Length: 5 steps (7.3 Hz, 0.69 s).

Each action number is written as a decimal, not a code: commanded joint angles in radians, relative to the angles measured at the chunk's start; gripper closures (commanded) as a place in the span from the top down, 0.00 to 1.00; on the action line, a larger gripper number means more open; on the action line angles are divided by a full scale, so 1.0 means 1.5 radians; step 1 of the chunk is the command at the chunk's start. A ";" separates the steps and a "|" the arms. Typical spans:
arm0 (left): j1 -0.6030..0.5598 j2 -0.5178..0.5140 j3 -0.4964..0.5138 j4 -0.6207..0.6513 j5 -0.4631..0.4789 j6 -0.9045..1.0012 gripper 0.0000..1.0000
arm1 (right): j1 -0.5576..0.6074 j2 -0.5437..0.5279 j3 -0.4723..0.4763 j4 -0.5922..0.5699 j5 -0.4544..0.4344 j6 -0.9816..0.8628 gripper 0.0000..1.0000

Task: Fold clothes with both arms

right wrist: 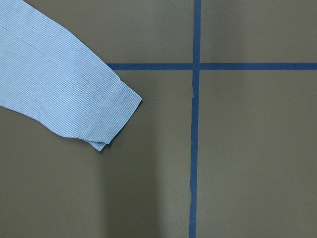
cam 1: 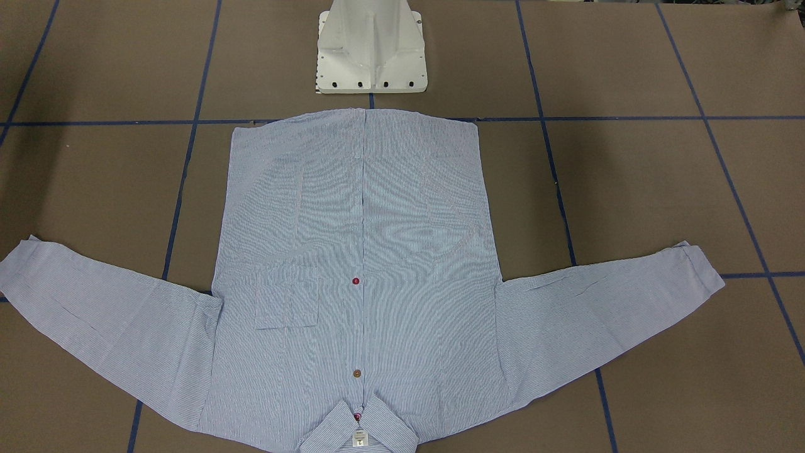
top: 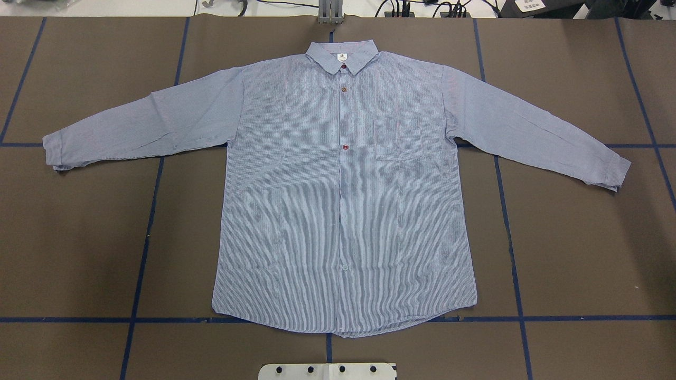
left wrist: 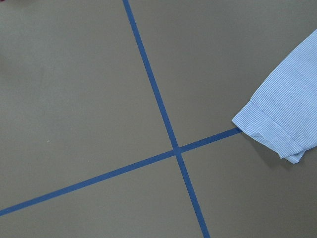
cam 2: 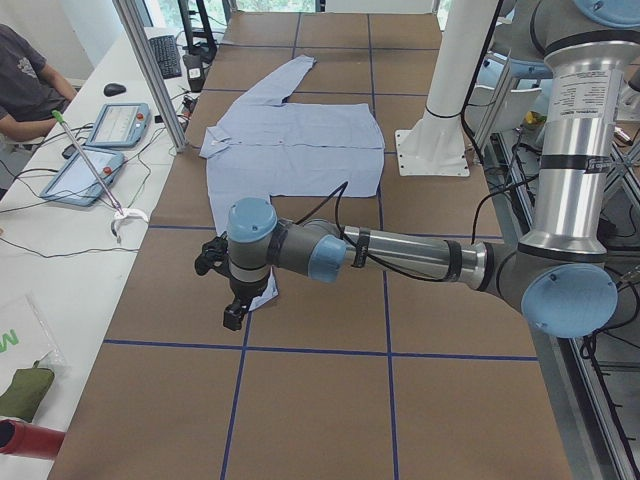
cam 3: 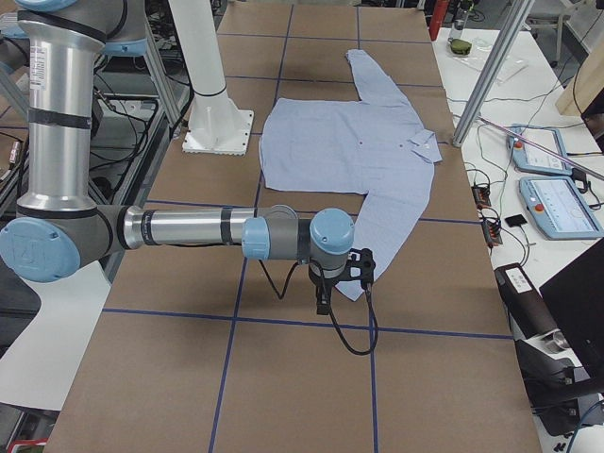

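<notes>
The light-blue striped shirt (top: 343, 211) lies flat and front-up on the brown table, buttoned, with both sleeves spread out and the collar (top: 342, 55) at the far edge. It also shows in the front view (cam 1: 358, 251). My left gripper (cam 2: 232, 310) hangs above the near sleeve's cuff (left wrist: 270, 129) in the left side view. My right gripper (cam 3: 324, 300) hangs above the other cuff (right wrist: 106, 116) in the right side view. Neither gripper shows in the overhead, front or wrist views, so I cannot tell if they are open or shut.
The white pedestal base (cam 1: 371, 50) stands just behind the shirt's hem. Blue tape lines (top: 153, 211) grid the brown table. An aluminium post (cam 2: 150, 70), tablets (cam 2: 85, 175) and a seated person (cam 2: 25, 85) are on the far side of the table.
</notes>
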 commanded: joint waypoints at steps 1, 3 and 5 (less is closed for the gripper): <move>0.003 -0.018 0.003 -0.033 -0.014 -0.045 1.00 | -0.040 0.018 -0.018 0.040 0.004 0.019 1.00; 0.005 -0.008 0.001 -0.062 -0.016 -0.043 1.00 | -0.054 0.018 -0.110 0.239 -0.001 0.150 1.00; 0.005 -0.003 0.002 -0.073 -0.016 -0.044 1.00 | -0.099 0.021 -0.230 0.492 -0.002 0.291 1.00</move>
